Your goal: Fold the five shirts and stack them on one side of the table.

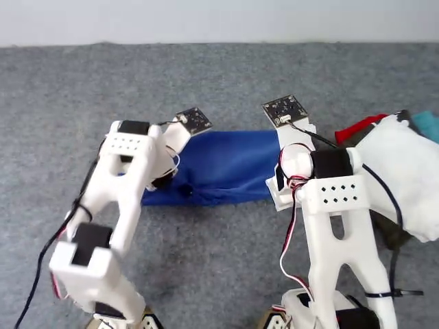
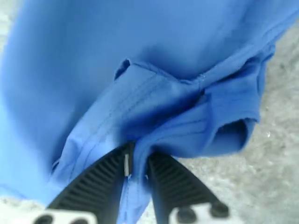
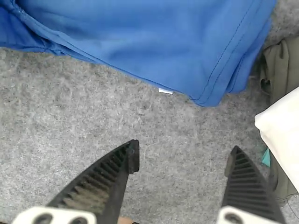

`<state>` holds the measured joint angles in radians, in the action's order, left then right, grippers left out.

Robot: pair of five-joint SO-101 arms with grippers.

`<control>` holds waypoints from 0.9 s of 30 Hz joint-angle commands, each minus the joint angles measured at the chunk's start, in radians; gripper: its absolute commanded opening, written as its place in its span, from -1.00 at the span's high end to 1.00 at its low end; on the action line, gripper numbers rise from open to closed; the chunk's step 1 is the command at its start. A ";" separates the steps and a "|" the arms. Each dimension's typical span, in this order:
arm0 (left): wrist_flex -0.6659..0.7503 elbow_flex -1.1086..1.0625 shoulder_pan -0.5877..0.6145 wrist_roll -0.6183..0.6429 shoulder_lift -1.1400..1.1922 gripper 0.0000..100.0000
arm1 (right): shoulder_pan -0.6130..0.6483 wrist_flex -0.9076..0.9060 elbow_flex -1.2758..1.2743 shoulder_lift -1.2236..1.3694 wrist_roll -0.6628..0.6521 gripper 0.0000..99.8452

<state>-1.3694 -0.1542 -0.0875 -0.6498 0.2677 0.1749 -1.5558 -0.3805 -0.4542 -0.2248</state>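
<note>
Seen from the high camera, the blue shirt lies flat near the centre of the grey table. It is spread as a wide band running from 9 o'clock to 3 o'clock between your two arms. Your left pincer is clamped on the blue shirt. Its two black fingers are together, with a bunched hem fold pinched between them at the shirt's near edge, toward the 7 o'clock corner of the cloth. In the left wrist view the fabric rises from the grip in creases, and a loose tube of cloth, possibly a sleeve opening, sits just beside the grip. Your right pincer has its fingers partly open and holds nothing. It sits over bare table just beside the shirt's 5 o'clock corner, not touching the cloth. The right wrist view shows a small white tag at the shirt's hem near that corner. A heap of other garments is at 3 o'clock on the table. The white shirt is on top, partly behind the right arm. A red cloth and a teal cloth poke out at the heap's far side. An olive cloth lies under the white shirt, touching the blue shirt's right end.
</note>
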 commanded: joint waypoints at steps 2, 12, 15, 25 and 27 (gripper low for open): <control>-0.101 0.223 0.011 0.048 0.120 0.94 | 0.008 0.015 0.000 -0.033 0.008 0.39; -0.384 0.598 0.011 0.075 0.387 0.93 | 0.008 0.015 -0.002 -0.033 0.008 0.39; -0.385 0.615 0.012 0.078 0.427 0.85 | 0.008 0.012 -0.002 -0.033 0.008 0.39; -0.384 0.812 0.083 0.376 0.427 0.65 | 0.008 0.008 -0.003 -0.033 0.008 0.39; -0.385 0.839 0.098 0.397 0.433 0.65 | 0.008 0.008 -0.003 -0.033 0.008 0.39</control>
<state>-1.7285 0.6176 -0.0153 -0.3030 0.7035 0.1749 -1.5558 -0.3836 -0.4542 -0.2248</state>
